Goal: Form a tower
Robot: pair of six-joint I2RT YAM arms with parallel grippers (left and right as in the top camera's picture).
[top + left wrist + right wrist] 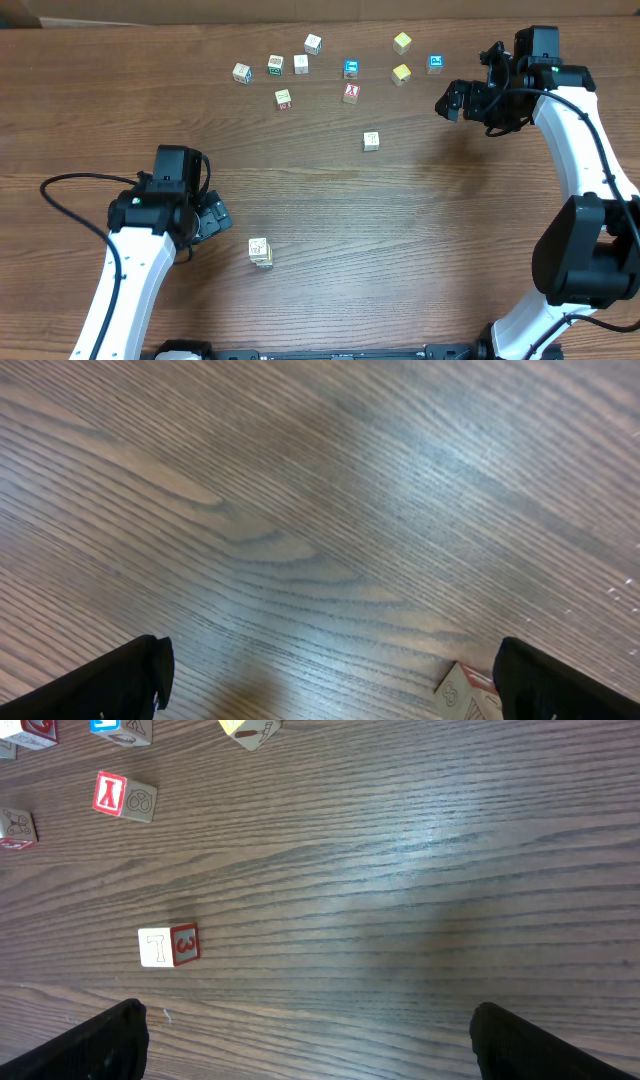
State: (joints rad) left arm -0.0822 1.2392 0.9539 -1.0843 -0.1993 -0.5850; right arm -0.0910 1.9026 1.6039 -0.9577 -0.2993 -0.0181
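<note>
tower (260, 252) upright, axis vertical, just past left gripper (217, 222), off to one finger's side. Left arm nearer. right gripper (450, 100) well away. Both jaws apart, empty.

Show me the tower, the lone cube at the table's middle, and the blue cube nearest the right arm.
tower (260, 250): overhead view, on its top face.
lone cube (371, 140): overhead view, on its top face.
blue cube (435, 63): overhead view, on its blue top face.
</note>
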